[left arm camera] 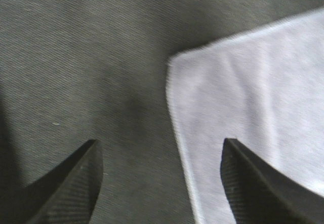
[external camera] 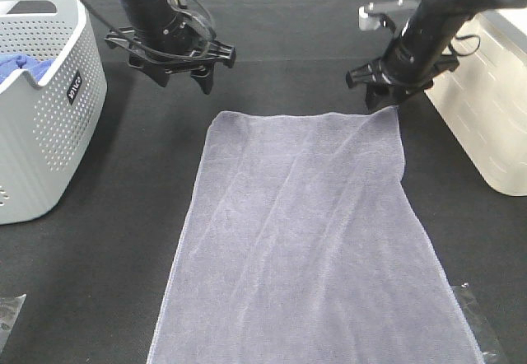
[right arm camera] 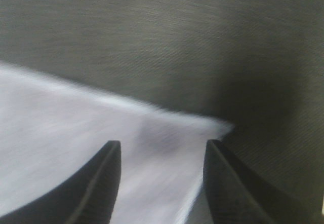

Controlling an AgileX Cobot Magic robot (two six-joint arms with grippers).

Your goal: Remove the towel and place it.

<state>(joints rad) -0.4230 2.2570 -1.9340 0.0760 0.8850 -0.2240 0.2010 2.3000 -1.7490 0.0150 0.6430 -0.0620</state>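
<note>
The towel point(external camera: 305, 240) is spread flat on the dark table point(external camera: 123, 216), its length running from the far middle of the scene to the near edge, where it is cut off by the frame. It lies outside the laundry basket point(external camera: 49, 125), which stands well apart at the far left with a blue cloth point(external camera: 20, 67) inside.

The left gripper point(external camera: 183, 80) is held above bare table just beyond and to the left of the towel's far-left corner point(left arm camera: 174, 64). Its jaws are spread wide and nothing is held between them. The right gripper point(external camera: 383, 96) is set low over the far-right corner point(right arm camera: 223, 127). Its jaws are seen apart with the cloth lying in the gap, and no pinch on the fabric is shown, so it is taken as open. Whether the tips touch the cloth cannot be told from the blurred wrist view.

The removal is judged done and the placing not yet done — the laying-out step appears to be still under way, with one corner free and the other under parted jaws. On that reading, closing the right gripper on the far-right corner is called for next.
</note>
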